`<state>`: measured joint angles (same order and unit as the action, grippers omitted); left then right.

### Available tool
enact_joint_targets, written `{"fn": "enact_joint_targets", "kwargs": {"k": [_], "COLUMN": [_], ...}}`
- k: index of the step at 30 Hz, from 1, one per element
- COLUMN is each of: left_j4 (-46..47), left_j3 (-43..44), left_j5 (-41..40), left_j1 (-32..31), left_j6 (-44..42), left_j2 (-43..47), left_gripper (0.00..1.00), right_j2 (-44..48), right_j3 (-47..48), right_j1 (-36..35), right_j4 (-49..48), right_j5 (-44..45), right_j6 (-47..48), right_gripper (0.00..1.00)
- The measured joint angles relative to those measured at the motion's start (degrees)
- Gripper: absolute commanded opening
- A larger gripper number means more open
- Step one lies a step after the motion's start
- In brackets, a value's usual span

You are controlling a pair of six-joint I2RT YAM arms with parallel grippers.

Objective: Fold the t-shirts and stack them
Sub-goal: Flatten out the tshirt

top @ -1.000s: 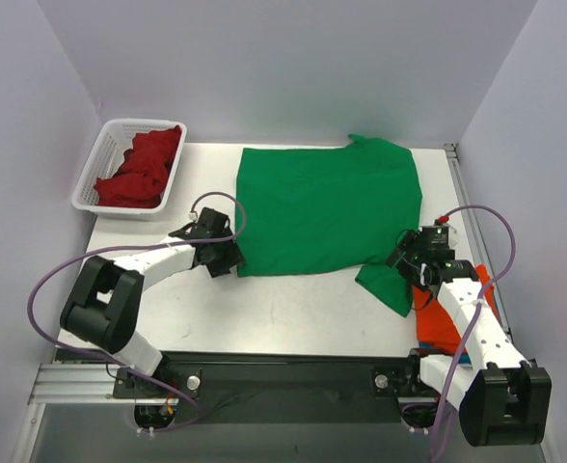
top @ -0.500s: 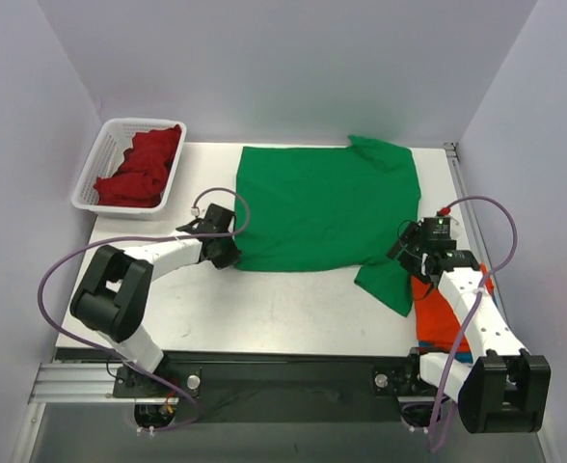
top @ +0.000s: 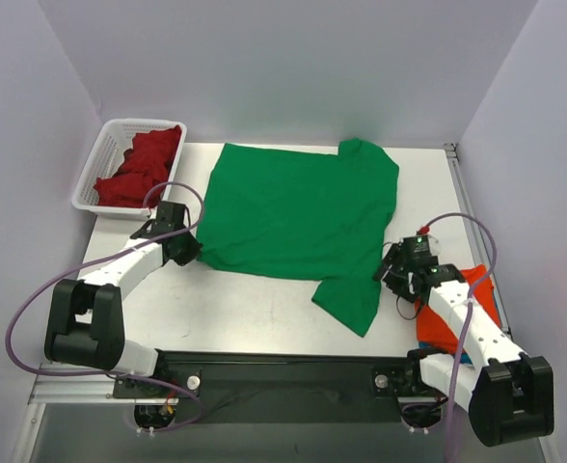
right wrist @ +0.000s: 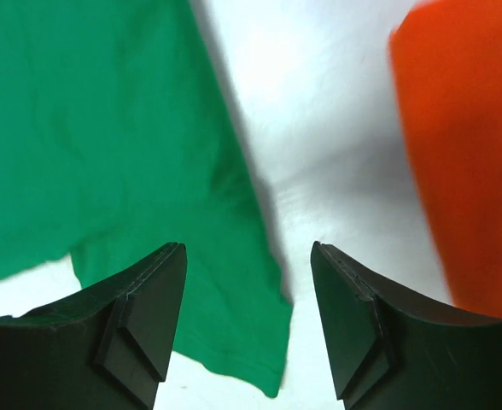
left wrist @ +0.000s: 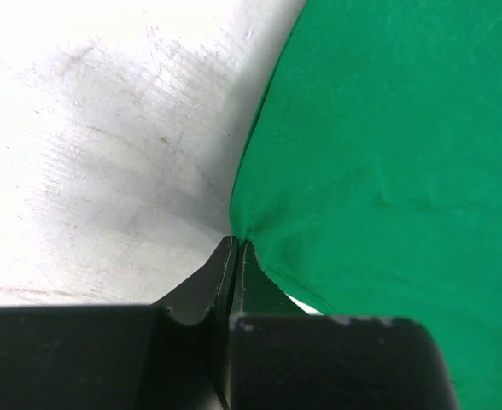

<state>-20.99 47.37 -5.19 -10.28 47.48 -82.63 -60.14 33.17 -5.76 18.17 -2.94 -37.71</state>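
1. The green t-shirt lies spread flat and face-down-plain (no print showing) across the middle of the overhead frame, turned askew so its edges run slantwise. One short sleeve juts toward the lower centre, the neck end points to the right. Its lower-left corner is drawn into a tight, puckered point.
2. The dark red t-shirt sits crumpled in a heap at the upper left, inside the white basket.
3. The orange t-shirt lies as a compact folded bundle at the lower right, partly covered, apart from the green sleeve.
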Motion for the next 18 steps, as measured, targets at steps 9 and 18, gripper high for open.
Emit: {"fn": "enact_joint_targets", "kwargs": {"k": [9, 18], "left_j4": [-0.24, -0.85], "left_j3": [-1.44, -3.61], "left_j5": [1.4, 2.91], "left_j1": [1.49, 4.9], "left_j6": [-0.17, -1.22], "left_j2": [0.87, 6.14], "left_gripper": [0.0, 0.0], "right_j2": [6.69, -0.13], "right_j3": [-9.44, -4.66], "right_j1": [-9.84, -8.15], "right_j4": [0.55, -3.39], "right_j5": [6.78, 5.22], "right_j6": [-10.23, -11.17], "right_gripper": [0.58, 0.52]}}
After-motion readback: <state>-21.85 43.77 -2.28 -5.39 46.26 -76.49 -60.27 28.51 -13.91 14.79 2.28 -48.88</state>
